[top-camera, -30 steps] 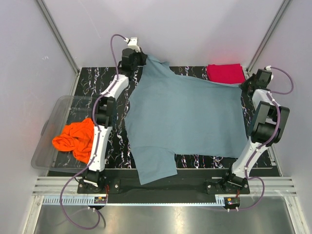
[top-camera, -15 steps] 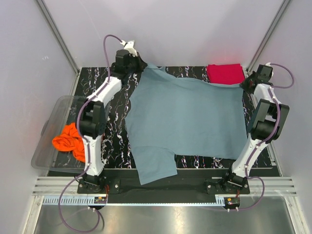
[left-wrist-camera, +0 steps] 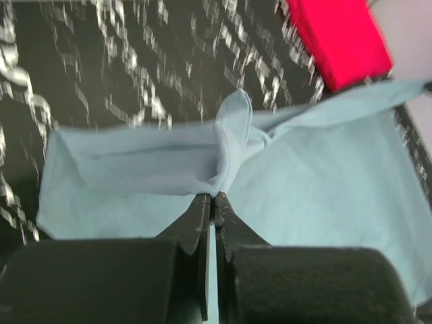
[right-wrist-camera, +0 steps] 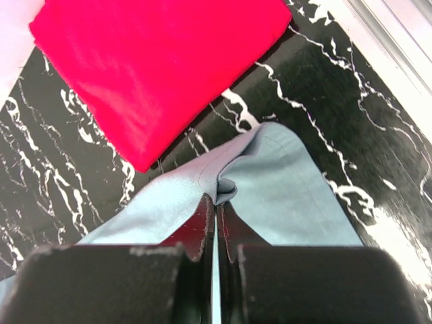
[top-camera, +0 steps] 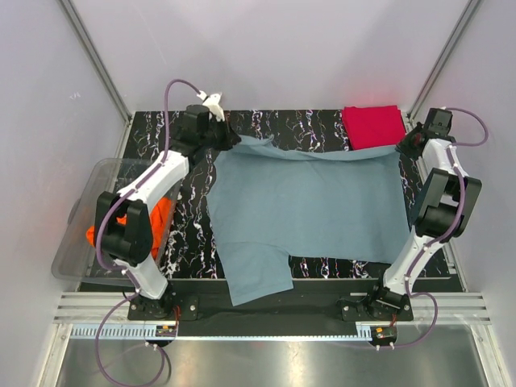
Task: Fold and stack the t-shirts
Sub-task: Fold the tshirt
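The grey-blue t-shirt (top-camera: 306, 201) lies spread over the black marbled table, one sleeve hanging off the front edge. My left gripper (top-camera: 234, 141) is shut on its far left edge, pinching a fold of the cloth (left-wrist-camera: 226, 162). My right gripper (top-camera: 401, 147) is shut on its far right corner (right-wrist-camera: 229, 185). The far edge sags between them. The folded red t-shirt (top-camera: 373, 122) lies at the back right and shows in both wrist views (right-wrist-camera: 155, 61) (left-wrist-camera: 341, 37). The orange t-shirt (top-camera: 161, 214) is in the bin, mostly hidden by my left arm.
A clear plastic bin (top-camera: 81, 234) stands off the table's left edge. Metal frame posts rise at the back corners (top-camera: 97, 56). White walls enclose the back and sides. The table's front edge (top-camera: 322, 282) runs above the arm bases.
The left gripper has pulled the shirt's far edge toward the front. The left arm now covers most of the orange t-shirt.
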{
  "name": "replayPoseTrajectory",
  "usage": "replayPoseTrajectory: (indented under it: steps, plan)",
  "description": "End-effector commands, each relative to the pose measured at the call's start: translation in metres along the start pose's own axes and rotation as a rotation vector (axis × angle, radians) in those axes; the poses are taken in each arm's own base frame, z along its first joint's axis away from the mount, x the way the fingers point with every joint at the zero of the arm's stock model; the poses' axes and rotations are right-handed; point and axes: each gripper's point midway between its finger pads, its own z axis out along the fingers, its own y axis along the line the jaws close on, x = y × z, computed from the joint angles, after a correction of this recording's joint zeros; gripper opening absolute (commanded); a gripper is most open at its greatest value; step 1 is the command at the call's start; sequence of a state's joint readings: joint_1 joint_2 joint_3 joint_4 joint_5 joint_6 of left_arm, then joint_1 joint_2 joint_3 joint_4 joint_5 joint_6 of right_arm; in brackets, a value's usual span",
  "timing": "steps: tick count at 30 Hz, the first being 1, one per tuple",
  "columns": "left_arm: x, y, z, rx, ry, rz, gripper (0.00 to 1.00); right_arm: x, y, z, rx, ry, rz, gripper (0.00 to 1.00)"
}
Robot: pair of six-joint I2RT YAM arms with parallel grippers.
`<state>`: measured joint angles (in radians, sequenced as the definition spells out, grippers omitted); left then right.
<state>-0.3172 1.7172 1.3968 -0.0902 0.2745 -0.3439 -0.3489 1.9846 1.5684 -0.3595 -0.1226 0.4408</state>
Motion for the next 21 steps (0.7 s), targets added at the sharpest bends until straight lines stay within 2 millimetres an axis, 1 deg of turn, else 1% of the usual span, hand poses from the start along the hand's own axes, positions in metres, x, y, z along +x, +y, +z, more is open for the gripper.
replayPoseTrajectory:
  steps: [1, 2, 4, 7, 8, 10, 11, 15, 17, 19, 21]
  plan:
    - [-0.006, -0.006, -0.029, -0.023, -0.017, 0.02, 0.0, -0.018, 0.011, -0.033, -0.03, -0.05, -0.023, 0.0]
    - [-0.004, -0.005, -0.035, -0.031, -0.018, 0.015, 0.0, -0.017, 0.01, -0.034, -0.031, -0.048, -0.022, 0.0]
    - [0.003, -0.004, -0.041, -0.041, -0.002, 0.006, 0.0, -0.013, 0.009, -0.038, -0.026, -0.036, -0.023, 0.0]
    - [0.025, 0.005, -0.047, -0.073, 0.049, 0.001, 0.0, -0.004, 0.002, -0.045, -0.002, -0.02, -0.031, 0.0]
    - [0.029, 0.006, -0.051, -0.079, 0.062, 0.0, 0.0, 0.002, -0.002, -0.047, 0.007, -0.011, -0.031, 0.0]
    - [0.039, 0.009, -0.052, -0.087, 0.085, -0.003, 0.0, 0.007, -0.007, -0.048, 0.021, -0.005, -0.034, 0.0]
    - [0.042, 0.008, -0.053, -0.079, 0.091, 0.001, 0.0, 0.013, -0.009, -0.047, 0.021, 0.009, -0.039, 0.0]
    - [0.048, 0.014, -0.057, -0.106, 0.114, -0.005, 0.0, 0.023, -0.013, -0.052, 0.028, 0.032, -0.037, 0.0]
    - [0.051, 0.014, -0.058, -0.108, 0.124, -0.006, 0.0, 0.027, -0.018, -0.055, 0.045, 0.031, -0.035, 0.0]
    - [0.055, 0.015, -0.059, -0.109, 0.136, -0.008, 0.0, 0.025, -0.024, -0.059, 0.078, 0.016, -0.039, 0.0]
    - [0.057, 0.016, -0.062, -0.114, 0.145, -0.009, 0.0, 0.029, -0.028, -0.059, 0.088, 0.023, -0.045, 0.0]
